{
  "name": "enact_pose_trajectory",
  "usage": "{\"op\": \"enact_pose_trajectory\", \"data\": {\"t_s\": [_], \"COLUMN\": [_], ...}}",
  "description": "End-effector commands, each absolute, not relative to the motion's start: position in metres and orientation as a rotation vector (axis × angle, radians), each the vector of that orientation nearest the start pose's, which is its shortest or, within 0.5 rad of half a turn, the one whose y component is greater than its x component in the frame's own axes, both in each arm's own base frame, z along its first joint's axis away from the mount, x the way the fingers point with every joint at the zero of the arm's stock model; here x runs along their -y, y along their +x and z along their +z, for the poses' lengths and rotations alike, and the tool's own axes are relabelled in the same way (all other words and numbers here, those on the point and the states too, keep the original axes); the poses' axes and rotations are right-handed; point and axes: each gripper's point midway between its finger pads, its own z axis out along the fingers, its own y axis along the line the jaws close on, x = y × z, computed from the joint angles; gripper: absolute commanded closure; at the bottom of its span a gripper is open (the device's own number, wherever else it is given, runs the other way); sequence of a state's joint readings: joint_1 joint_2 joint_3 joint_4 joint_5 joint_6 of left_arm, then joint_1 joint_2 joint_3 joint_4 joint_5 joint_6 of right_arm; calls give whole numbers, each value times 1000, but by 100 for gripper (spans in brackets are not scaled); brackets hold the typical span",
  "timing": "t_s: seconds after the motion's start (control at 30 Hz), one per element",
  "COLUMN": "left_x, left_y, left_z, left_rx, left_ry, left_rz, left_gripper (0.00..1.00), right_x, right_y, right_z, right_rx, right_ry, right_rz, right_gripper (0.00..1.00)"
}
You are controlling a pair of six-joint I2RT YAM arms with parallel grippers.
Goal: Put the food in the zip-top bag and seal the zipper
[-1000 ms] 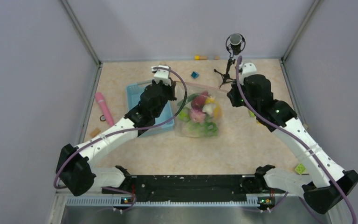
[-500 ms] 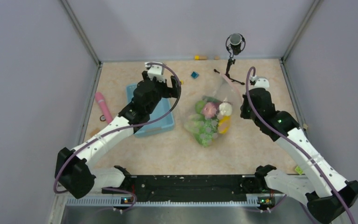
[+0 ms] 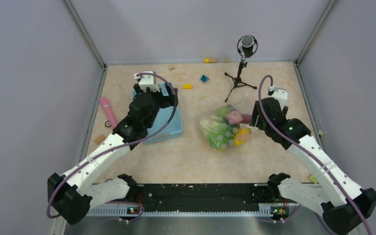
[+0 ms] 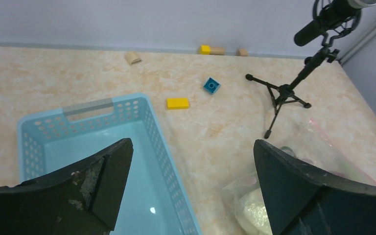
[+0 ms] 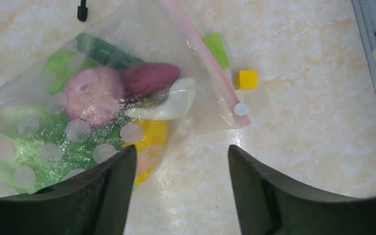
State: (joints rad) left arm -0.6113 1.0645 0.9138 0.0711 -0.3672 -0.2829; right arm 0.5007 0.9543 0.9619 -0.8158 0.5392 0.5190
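The zip-top bag lies on the table right of centre, with the food inside it. Through the clear plastic I see green lettuce, a pink round piece, a red-purple piece, a yellow piece and a dark green cucumber. The pink zipper runs along the bag's right edge. My right gripper is open just beside the bag's right corner, with bare table between its fingers. My left gripper is wide open over the basket rim, well left of the bag.
A light blue basket sits under the left gripper. A microphone tripod stands behind the bag. A pink stick lies far left. Small blocks lie about: yellow, blue, yellow and green.
Both grippers opened and let go of the bag. It dropped flat onto the table, further right. The left arm drew back left over the basket and the right arm backed off slightly.
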Motion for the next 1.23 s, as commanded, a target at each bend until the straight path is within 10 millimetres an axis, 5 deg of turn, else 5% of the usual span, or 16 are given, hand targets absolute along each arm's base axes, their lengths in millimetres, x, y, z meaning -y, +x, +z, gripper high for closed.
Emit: {"op": "enact_pose_trajectory", "data": {"t_s": [0.0, 0.13, 0.47, 1.2], "left_x": [154, 138, 69, 42], "left_y": [339, 335, 317, 291], "left_z": [302, 299, 290, 289], "left_rx": [-1682, -1702, -1726, -1720], "left_ry": [-122, -186, -455, -511], "left_rz": [-307, -241, 88, 143], "left_gripper": [2, 2, 2, 2], "right_x": [-39, -32, -4, 11], "right_y": [254, 254, 251, 249], "right_z": [214, 227, 260, 280], "right_rx": [-2134, -2070, -1882, -1735], "right_ry": [351, 388, 524, 565], "right_rz": [-144, -148, -214, -211], "right_gripper": [24, 2, 1, 1]}}
